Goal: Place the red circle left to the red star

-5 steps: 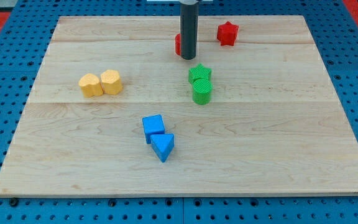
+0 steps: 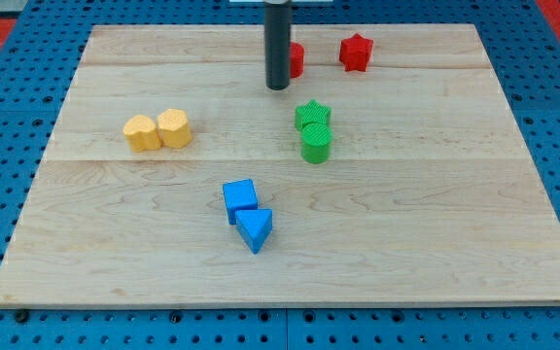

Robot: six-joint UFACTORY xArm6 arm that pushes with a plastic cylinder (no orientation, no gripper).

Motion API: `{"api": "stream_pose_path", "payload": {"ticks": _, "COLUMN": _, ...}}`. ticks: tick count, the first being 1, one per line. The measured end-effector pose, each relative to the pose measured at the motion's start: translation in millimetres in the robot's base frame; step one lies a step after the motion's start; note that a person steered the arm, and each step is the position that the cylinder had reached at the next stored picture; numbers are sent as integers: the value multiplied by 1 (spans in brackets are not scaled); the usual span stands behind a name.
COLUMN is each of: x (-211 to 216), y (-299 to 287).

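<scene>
The red circle (image 2: 296, 60) lies near the view's top, partly hidden behind my rod. The red star (image 2: 356, 52) sits to its right, with a gap between them. My tip (image 2: 278, 87) rests on the board just left of and slightly below the red circle, close to it; I cannot tell whether they touch.
A green star (image 2: 313, 114) and a green cylinder (image 2: 316, 142) sit together below the red blocks. Two yellow blocks (image 2: 158, 130) lie at the view's left. A blue cube (image 2: 240, 197) and blue triangle (image 2: 255, 229) lie lower centre. The wooden board (image 2: 455, 243) rests on a blue pegboard.
My rod has moved a little to the left. The red circle now shows on the rod's right side instead of its left, nearer the red star.
</scene>
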State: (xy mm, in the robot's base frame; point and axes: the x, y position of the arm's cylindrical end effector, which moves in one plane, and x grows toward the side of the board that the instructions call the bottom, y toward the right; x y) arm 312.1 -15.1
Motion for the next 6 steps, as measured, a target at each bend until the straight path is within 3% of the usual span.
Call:
{"api": "stream_pose_path", "payload": {"ticks": 3, "x": -39, "y": 35}}
{"api": "stream_pose_path", "payload": {"ticks": 5, "x": -8, "y": -8}}
{"api": "stream_pose_path", "payload": {"ticks": 6, "x": 48, "y": -39}}
